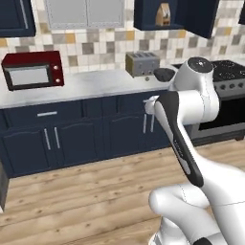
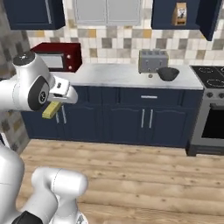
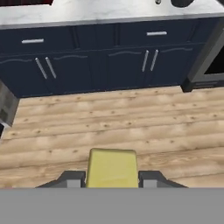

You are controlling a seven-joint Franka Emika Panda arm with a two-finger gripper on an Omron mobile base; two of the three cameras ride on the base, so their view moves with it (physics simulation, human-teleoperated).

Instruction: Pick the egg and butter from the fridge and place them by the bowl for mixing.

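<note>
My gripper (image 3: pixel 112 179) is shut on the butter (image 3: pixel 112 166), a pale-yellow block clamped between the two dark fingertips (image 3: pixel 70 178). In the right base view the butter (image 2: pixel 49 111) hangs under the gripper (image 2: pixel 54 106), high above the wooden floor and in front of the navy cabinets. The dark charcoal bowl (image 2: pixel 168 73) stands on the counter right of the toaster (image 2: pixel 153 61); it also appears as the bowl (image 1: pixel 164 74) in the left base view. A tiny tan ball, the egg (image 2: pixel 150 76), lies on the counter between toaster and bowl. A grey edge at the far left is the end of the tiled side wall.
A red microwave (image 1: pixel 33 70) sits on the grey counter (image 2: pixel 109 76) at the left. The stove and oven (image 2: pixel 212 113) adjoin the counter on the right. Navy drawers and doors (image 3: pixel 100 57) run below. Wooden floor (image 3: pixel 131 122) lies between me and the cabinets.
</note>
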